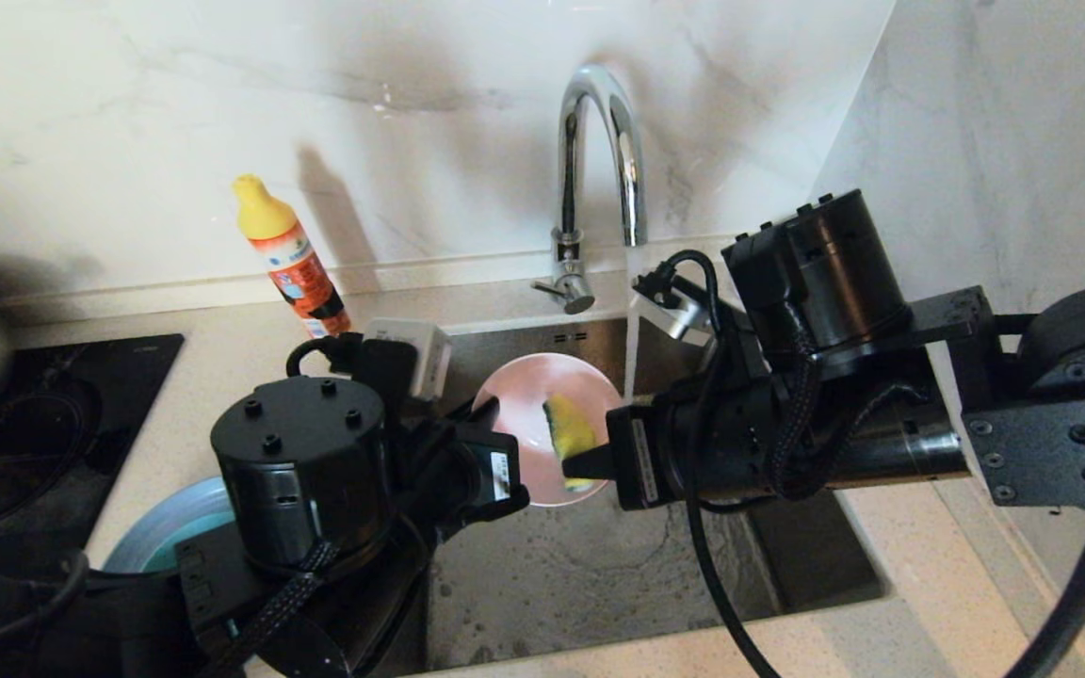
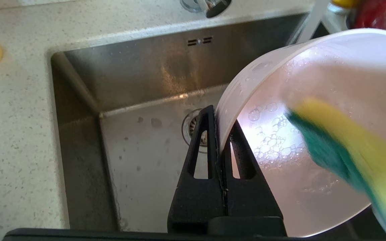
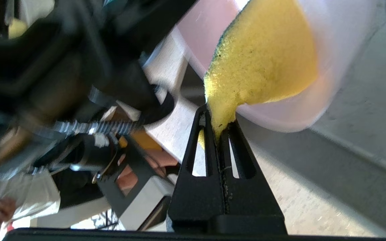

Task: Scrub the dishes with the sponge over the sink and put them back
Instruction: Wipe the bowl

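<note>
No legible text anywhere. Orange bottle with yellow cap (image 1: 290, 256) on the counter behind the sink: label carries pale print, too small and blurred to read. White stickers on the left gripper (image 1: 501, 475) and on the right gripper (image 1: 644, 458): dark marks only, nothing decipherable. Wrist views: no lettering, numbers or signs to be made out.
</note>
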Tool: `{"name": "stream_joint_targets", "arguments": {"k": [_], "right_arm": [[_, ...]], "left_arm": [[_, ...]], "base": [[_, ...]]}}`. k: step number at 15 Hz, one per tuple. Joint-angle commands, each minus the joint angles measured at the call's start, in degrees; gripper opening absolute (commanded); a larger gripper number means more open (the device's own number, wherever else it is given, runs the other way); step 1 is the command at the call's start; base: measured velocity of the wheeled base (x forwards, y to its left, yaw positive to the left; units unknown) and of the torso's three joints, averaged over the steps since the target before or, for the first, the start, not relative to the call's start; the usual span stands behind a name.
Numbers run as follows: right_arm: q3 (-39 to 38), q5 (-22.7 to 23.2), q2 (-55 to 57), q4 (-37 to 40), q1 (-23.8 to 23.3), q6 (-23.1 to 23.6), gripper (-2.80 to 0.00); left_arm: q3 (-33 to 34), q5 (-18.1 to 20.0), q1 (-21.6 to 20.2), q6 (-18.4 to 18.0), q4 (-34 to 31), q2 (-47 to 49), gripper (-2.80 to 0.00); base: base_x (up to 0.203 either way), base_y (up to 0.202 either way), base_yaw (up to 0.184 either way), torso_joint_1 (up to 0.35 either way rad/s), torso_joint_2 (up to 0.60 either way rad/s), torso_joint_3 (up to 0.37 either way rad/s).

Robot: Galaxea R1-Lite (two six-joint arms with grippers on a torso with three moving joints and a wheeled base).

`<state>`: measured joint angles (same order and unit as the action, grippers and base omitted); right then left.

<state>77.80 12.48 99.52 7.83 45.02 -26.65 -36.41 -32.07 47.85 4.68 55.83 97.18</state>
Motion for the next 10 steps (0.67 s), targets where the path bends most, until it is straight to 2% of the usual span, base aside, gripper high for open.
{"name": "stream_joint_targets", "arguments": {"k": [1, 10], "right_arm": [[1.95, 0.09, 2.11, 0.00, -0.93, -0.16, -2.80], [5.78, -0.04, 1.09, 0.47, -0.98, 0.05, -2.80]], "left_arm": [[0.69, -0.18, 0.05, 0.07, 0.33, -0.30, -2.80], [1.52, -0.01, -0.04, 0.50, 0.33, 0.20, -2.80]], "base": [[0.000, 0.000, 0.000, 0.000, 0.00, 0.000], [0.000, 0.000, 0.000, 0.000, 0.00, 0.000]]}}
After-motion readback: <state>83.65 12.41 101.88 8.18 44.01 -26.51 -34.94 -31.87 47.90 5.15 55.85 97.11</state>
